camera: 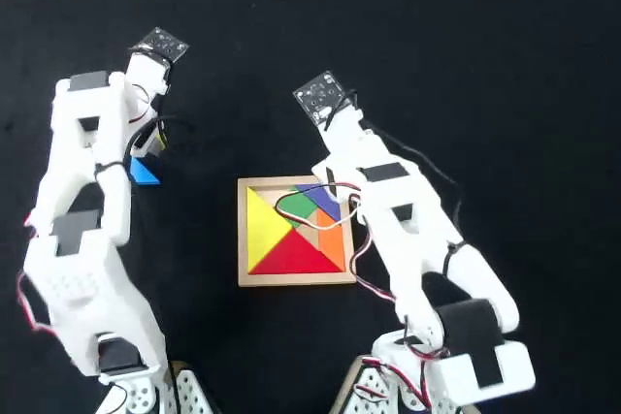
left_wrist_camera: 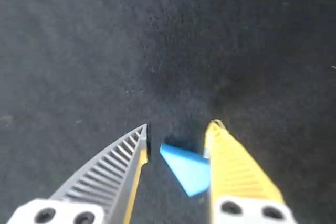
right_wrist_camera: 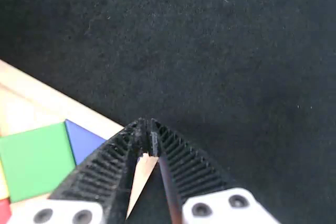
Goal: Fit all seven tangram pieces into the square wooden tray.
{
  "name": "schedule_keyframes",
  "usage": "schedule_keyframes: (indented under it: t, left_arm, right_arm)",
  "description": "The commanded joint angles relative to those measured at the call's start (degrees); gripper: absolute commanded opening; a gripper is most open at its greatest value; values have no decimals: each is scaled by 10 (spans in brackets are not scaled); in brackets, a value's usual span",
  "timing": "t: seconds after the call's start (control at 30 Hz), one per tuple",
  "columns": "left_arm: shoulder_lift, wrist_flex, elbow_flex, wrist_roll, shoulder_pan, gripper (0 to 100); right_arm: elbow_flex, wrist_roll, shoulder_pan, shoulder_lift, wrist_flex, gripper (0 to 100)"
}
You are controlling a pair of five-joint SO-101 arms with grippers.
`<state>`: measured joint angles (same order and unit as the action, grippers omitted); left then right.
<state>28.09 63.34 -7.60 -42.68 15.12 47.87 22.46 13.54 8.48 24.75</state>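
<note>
black table (camera: 505, 94), wooden tray (camera: 291, 280) with coloured tangram pieces (camera: 291, 254), blue piece (camera: 145, 172) outside

The right gripper (right_wrist_camera: 147, 132), with two black ridged fingers (right_wrist_camera: 113, 163) whose tips meet with nothing between them, sits above the rim of the wooden tray (right_wrist_camera: 47, 100). Inside the tray lie a green square piece (right_wrist_camera: 34, 161) and, touching it, a blue piece (right_wrist_camera: 86, 142). A black table surface (right_wrist_camera: 210, 51) lies beyond the rim.
</note>
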Motion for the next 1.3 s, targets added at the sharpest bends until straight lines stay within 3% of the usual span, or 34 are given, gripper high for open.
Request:
schedule_keyframes:
  t: [0.0, 0.13, 0.4, 0.73, 0.83, 0.9, 1.07, 1.27]
  left_arm:
    - [43, 9, -69, -28, 25, 145]
    - [51, 21, -66, -83, 60, 144]
    - [50, 143, -65, -182, 76, 112]
    - [-125, 216, -57, -189, 66, 103]
    - [-149, 232, -9, -189, 46, 163]
    - [-149, 221, 38, -188, 32, 213]
    - [-149, 56, 160, -144, 24, 225]
    - [-149, -2, 217, -141, 28, 225]
  right_arm:
    - [-19, 4, -10, -4, -22, 11]
    - [-20, 4, -17, -6, -24, 11]
    - [-28, 1, -21, -7, -24, 11]
    - [-27, 1, -21, -7, -24, 11]
    - [-27, 2, -21, -7, -24, 11]
    - [-27, 2, -21, -7, -23, 11]
    - [-26, 4, -21, -7, -20, 11]
    - [-26, 4, -21, -7, -21, 11]
